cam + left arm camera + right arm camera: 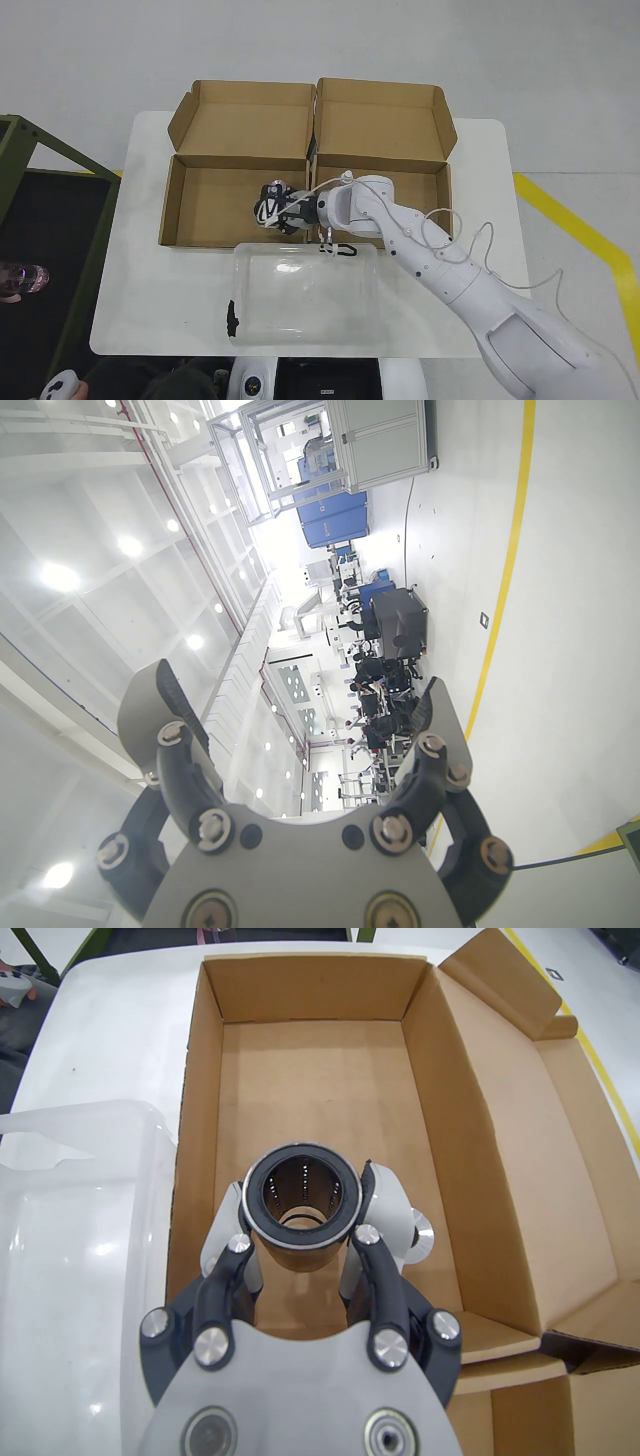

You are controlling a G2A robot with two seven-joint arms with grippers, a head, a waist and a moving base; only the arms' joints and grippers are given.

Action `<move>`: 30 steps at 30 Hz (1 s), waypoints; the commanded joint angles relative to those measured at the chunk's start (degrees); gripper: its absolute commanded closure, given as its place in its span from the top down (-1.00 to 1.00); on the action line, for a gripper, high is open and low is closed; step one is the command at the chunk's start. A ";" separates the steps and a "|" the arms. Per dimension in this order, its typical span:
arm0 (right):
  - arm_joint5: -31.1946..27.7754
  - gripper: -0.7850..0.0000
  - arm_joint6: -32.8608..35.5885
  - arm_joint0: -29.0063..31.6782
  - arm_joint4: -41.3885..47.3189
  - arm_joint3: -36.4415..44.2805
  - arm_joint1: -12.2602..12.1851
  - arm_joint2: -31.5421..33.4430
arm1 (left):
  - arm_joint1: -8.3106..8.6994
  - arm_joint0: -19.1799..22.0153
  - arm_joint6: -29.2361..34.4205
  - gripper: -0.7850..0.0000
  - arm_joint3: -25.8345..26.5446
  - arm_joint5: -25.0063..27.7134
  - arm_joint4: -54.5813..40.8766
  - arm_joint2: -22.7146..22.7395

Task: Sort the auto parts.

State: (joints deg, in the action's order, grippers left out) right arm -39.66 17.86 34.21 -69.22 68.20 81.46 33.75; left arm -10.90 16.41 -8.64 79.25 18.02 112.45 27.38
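Now the right gripper point(303, 1188) clamps the bearing point(300, 1239) by its sides over the cardboard box point(320, 993) — rigid, smooth metal, probably heavy and slippery — left gripper point(300, 710) spread wide.

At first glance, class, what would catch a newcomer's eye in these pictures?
The right gripper is shut on a linear ball bearing over an open cardboard box. Next to that box stands a clear plastic bin with a small black part at its rim. The left gripper, open, faces the factory hall.

White segmented arm point(470, 290), thin white cable point(488, 230) alongside, right end effector point(302, 1200) with grey plate, black links, silver screws.
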 commanded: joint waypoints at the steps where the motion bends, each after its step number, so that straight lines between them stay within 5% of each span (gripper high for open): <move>1: 0.16 -0.87 0.09 -0.19 -0.27 -0.87 0.35 -0.37 | 0.00 0.00 0.00 1.00 0.00 0.00 0.00 0.00; 23: 0.14 0.17 0.37 0.12 -2.57 -3.30 1.81 0.16 | 0.00 0.00 0.00 1.00 0.00 0.00 0.00 0.00; 30: -0.43 0.17 -1.01 1.88 -2.48 0.80 1.12 2.53 | 0.00 0.00 0.00 1.00 0.00 0.00 0.00 0.00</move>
State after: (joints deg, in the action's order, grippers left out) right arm -40.02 16.93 35.90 -71.63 68.15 82.70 35.86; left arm -10.90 16.41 -8.64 79.25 18.02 112.45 27.38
